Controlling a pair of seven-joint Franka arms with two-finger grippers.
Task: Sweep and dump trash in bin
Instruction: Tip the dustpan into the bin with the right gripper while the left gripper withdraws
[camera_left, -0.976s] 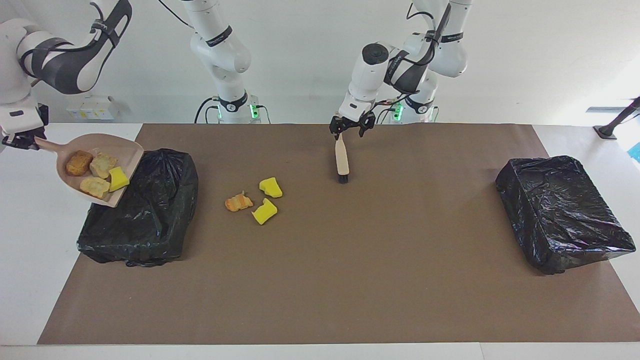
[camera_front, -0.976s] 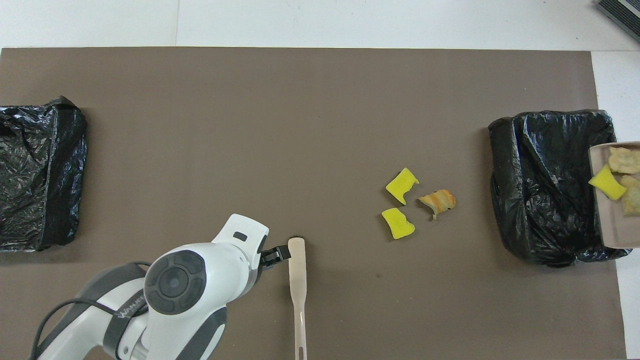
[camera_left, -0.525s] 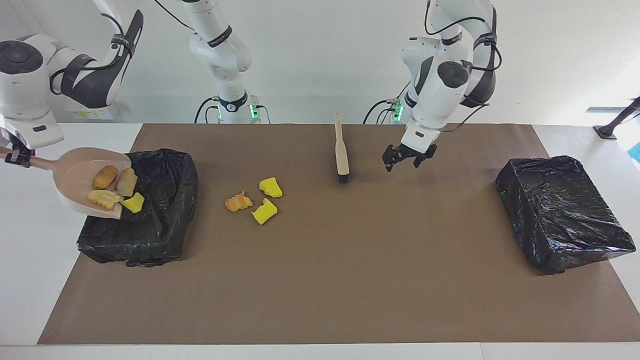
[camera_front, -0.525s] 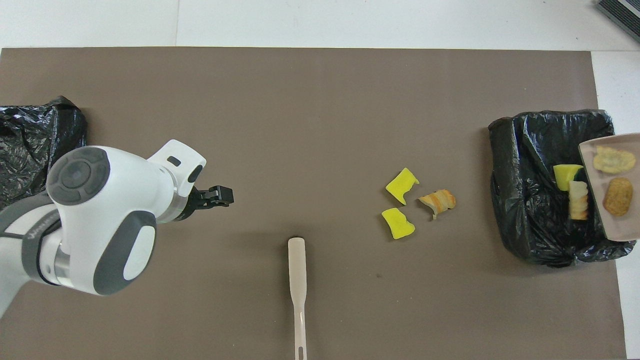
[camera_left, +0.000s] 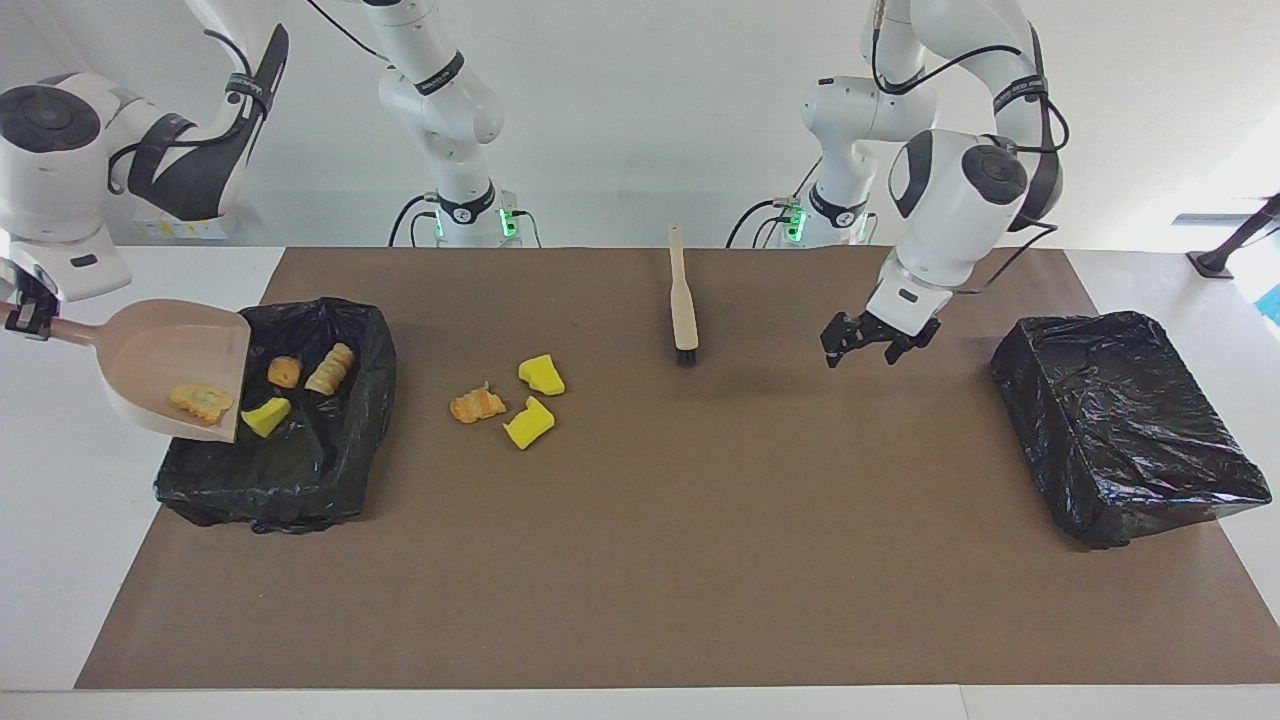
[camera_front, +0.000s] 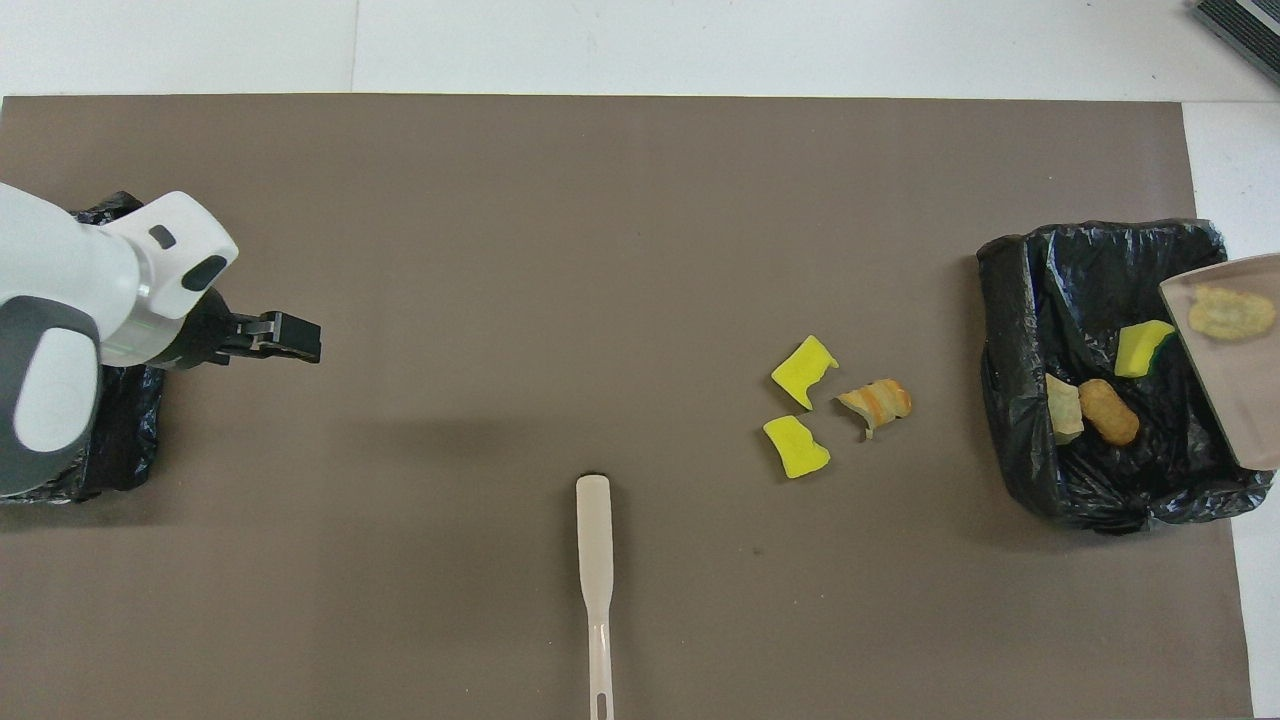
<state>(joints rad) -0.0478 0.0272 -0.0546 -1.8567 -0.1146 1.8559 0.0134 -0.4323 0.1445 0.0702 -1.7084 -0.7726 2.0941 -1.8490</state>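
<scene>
Right gripper (camera_left: 22, 320) clenched on tilted dustpan (camera_left: 170, 365) over bin (camera_left: 330, 470), trash (camera_left: 205, 402) sliding out; left gripper (camera_left: 865, 345) released, empty, above mat (camera_left: 700, 520) near other bin.

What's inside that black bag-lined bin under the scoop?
In the bin: one yellow sponge chunk and two tan bread lumps. The dustpan covers one edge of the bin, hiding anything beneath it.

Brown-matted table (camera_left: 700, 560), brush (camera_left: 684, 302), bins (camera_left: 1120, 420), trash (camera_left: 532, 398)
</scene>
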